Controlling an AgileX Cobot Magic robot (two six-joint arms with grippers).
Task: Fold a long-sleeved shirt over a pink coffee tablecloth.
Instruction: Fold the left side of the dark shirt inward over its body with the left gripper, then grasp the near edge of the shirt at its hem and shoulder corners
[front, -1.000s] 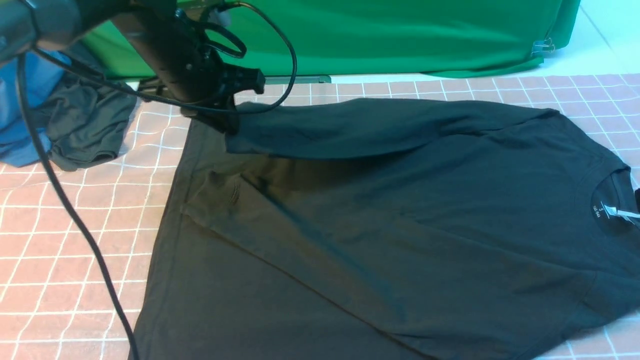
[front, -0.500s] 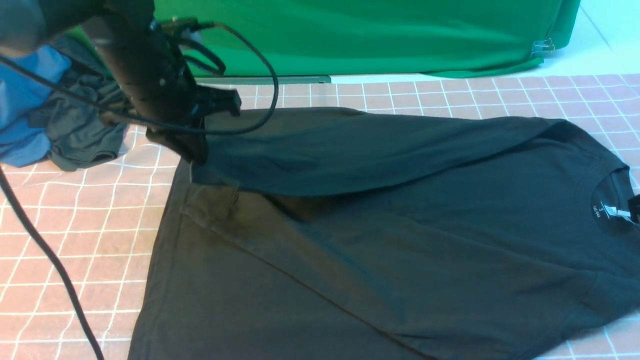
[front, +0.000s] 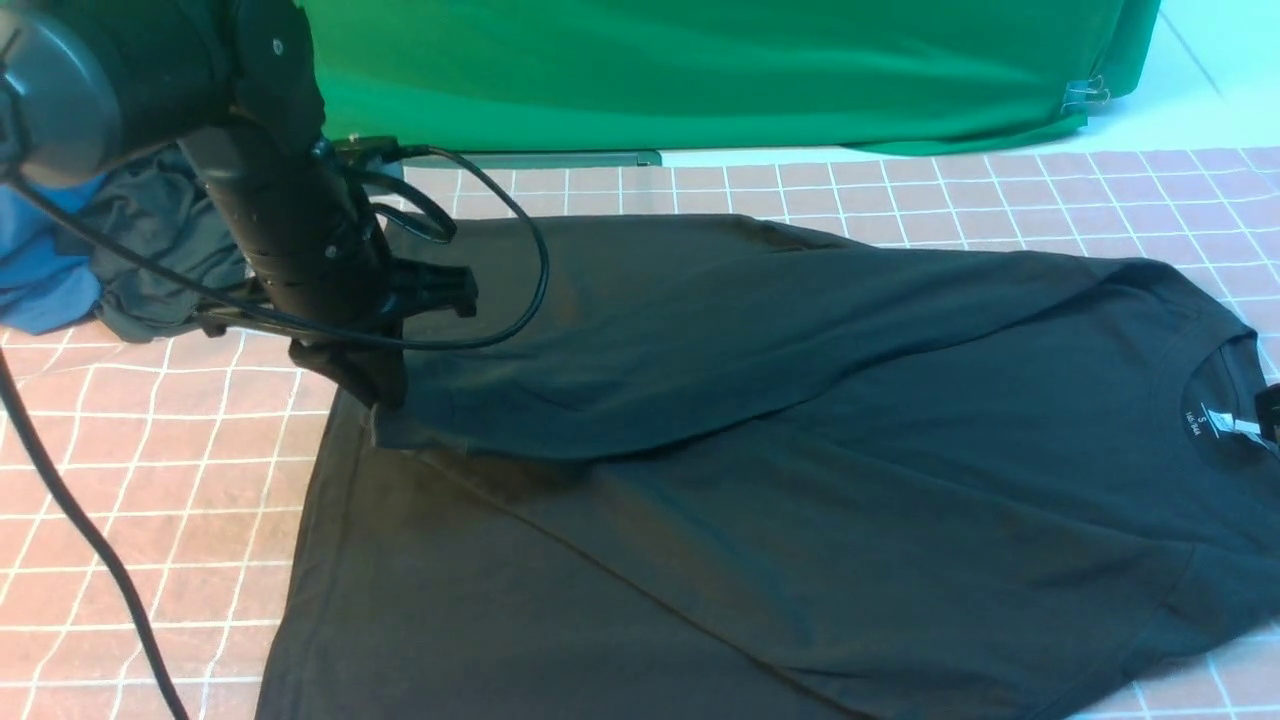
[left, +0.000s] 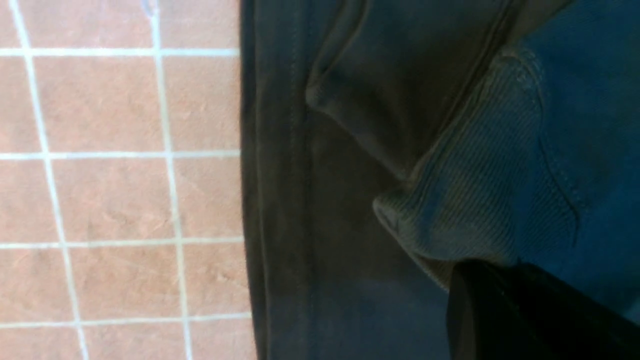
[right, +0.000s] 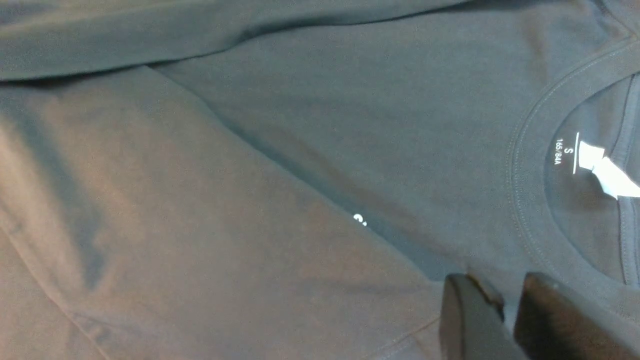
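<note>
Left gripper (front: 383, 395) pinches cuff (left: 465, 210), well away from collar (right: 520, 150), to lay sleeve (front: 700, 330) across shirt (front: 800, 500); right gripper (right: 505, 295) beside collar, fingers barely parted, hovering above fabric.

matt cloth shirt (front: 800, 450), ribbed cuff (left: 475, 200)

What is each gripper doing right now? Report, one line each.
Left gripper: shut on the ribbed cuff of the large black soft long-sleeved shirt.
Right gripper: jaws slightly apart near the shirt's collar; holding nothing.
</note>
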